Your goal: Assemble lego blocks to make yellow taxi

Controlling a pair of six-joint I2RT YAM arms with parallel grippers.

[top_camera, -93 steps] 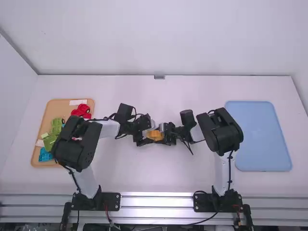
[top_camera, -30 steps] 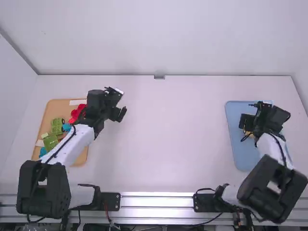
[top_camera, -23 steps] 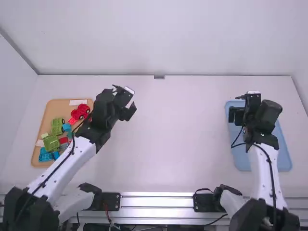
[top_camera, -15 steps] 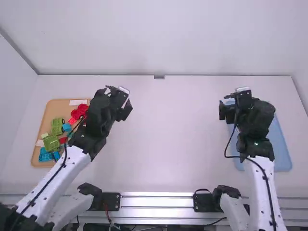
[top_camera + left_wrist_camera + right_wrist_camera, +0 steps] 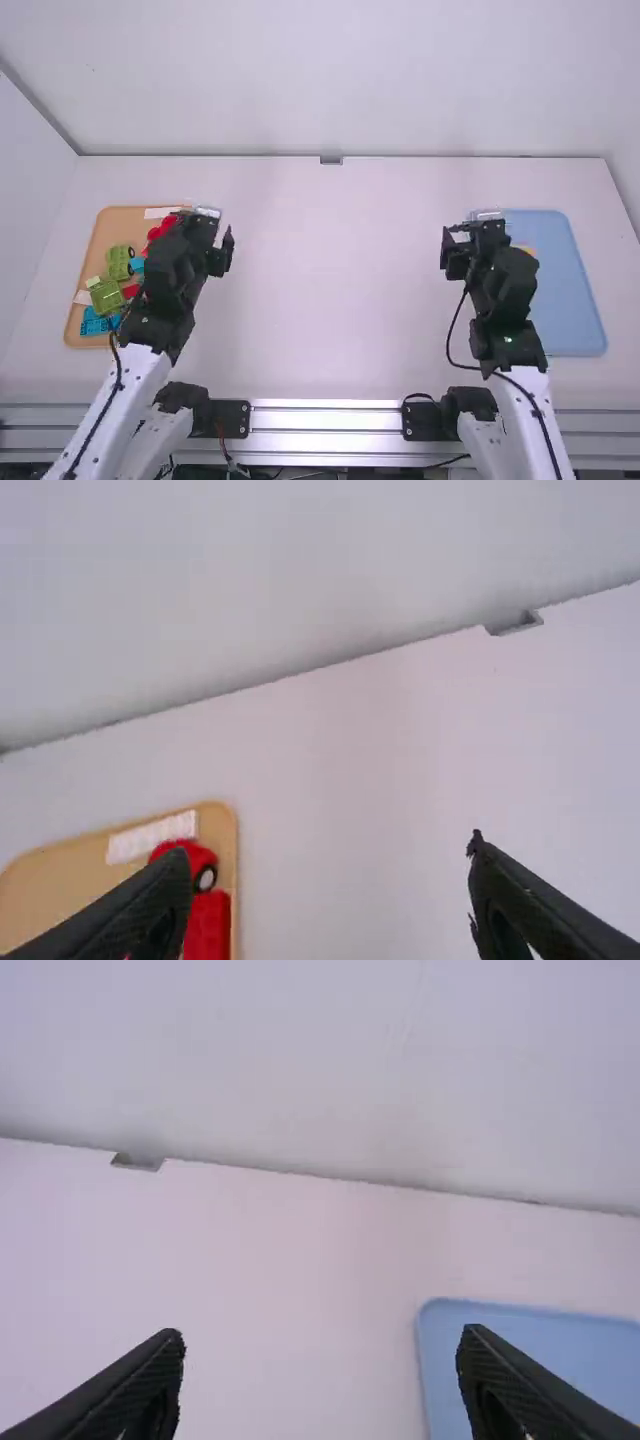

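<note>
And your left gripper point(image 5: 206, 226) is at the tan tray's point(image 5: 98, 235) far right corner, fingers spread, released! Your right gripper point(image 5: 474, 234), also spread wide, sits by the blue tray's point(image 5: 580, 300) far left corner; the yellow lego piece point(image 5: 526, 249), partly hidden, lies in that tray's far half.

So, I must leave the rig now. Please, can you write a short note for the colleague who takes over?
Left gripper: open, empty, near the tan tray.
Right gripper: open, empty, near the blue tray.
Red blocks, green blocks and blue blocks: in the tan tray.
Done: a yellow piece is at the blue tray, partly hidden; I cannot tell if its assembly is complete.
Left to do: probably only check that.
</note>
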